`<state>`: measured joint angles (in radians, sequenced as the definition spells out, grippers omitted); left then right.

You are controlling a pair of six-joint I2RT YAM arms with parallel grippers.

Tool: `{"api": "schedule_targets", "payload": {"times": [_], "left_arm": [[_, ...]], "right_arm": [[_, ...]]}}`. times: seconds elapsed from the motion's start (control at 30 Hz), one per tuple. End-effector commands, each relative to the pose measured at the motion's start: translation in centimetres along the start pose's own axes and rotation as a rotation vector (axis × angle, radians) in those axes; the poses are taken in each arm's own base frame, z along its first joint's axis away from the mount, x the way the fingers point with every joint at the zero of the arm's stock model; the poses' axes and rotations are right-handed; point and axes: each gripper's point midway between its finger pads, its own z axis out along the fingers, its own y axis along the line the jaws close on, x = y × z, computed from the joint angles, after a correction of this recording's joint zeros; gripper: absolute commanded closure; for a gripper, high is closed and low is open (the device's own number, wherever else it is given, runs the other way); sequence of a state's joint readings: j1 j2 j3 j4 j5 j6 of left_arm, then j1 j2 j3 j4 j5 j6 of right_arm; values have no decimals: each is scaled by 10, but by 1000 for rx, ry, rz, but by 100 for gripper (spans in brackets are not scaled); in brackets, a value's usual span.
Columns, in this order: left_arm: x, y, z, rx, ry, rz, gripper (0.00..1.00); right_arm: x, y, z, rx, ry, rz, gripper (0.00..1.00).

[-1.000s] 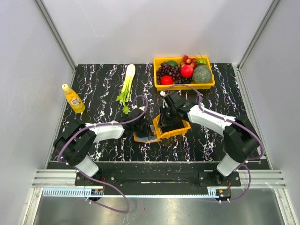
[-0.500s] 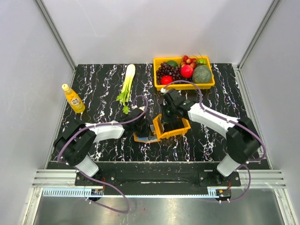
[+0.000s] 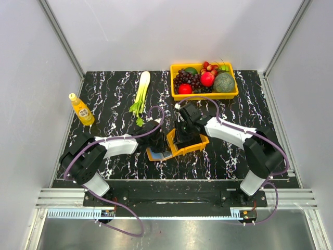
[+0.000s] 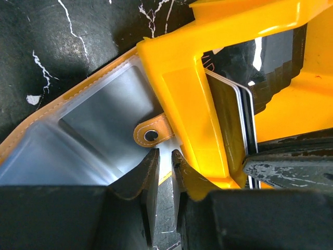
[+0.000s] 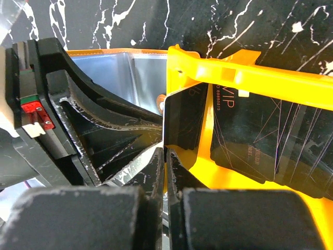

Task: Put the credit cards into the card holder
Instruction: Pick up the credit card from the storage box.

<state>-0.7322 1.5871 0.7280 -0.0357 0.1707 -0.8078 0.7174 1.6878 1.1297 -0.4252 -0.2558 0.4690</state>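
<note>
Trouble could start with the biggest piece in play. On the black, white-veined marble table (image 3: 104,99), the small orange raised-wall plastic tray (image 3: 193,148) sits mid-table. Its left wall touches, and seems to overlap, the right edge of the flat orange folding card holder (image 3: 155,154). We judge that if the right arm lifts or drags sideways, the tray may tip or ride along and shove the holder out from under the left arm. The holder lies open with its clear inner pocket showing, and that pocket's mouth could sag shut before a card reaches it. The smallest worry is the thin dark-faced credit cards (image 5: 260,135) stacked in the tray. Several card edges sit tight together by the right fingers, so two might come up at once, or one, once pinched, could catch on the tray wall and twist out.

The right gripper (image 5: 165,166) has its fingers pressed together with no card between them, their tips against a credit card (image 5: 182,117), which stands upright at the tray's left wall, not yet in the holder. The left gripper (image 4: 164,167) shows only a narrow slit between its fingers, with the tips just beside the holder's snap tab (image 4: 151,135). Whether it nips the holder's edge we cannot tell.
</note>
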Motion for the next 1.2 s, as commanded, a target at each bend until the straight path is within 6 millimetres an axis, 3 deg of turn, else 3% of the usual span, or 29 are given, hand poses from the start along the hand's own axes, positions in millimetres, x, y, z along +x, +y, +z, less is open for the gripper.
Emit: {"api": "schedule_targets", "payload": {"times": [0.0,0.1,0.37,0.63,0.87,1.0,1.17], "left_arm": [[-1,-6,1,10,13,22,80],[-1,-6,0,9,10,22,80],[-1,-6,1,11,14,20,80],[-1,-5,2,9,14,19,80],[0,-5,3,8,18,21,80],[0,-7,4,11,23,19,80],[1,-6,3,9,21,22,80]], "right_arm": [[-9,34,-8,-142,-31,11,97],[-10,32,-10,-139,-37,15,92],[-10,24,-10,-139,-35,46,92],[-17,21,-16,-154,-64,65,100],[-34,2,-43,-22,-170,20,100],[-38,0,-47,1,-181,10,100],[-42,-19,-49,119,-188,-10,100]]}}
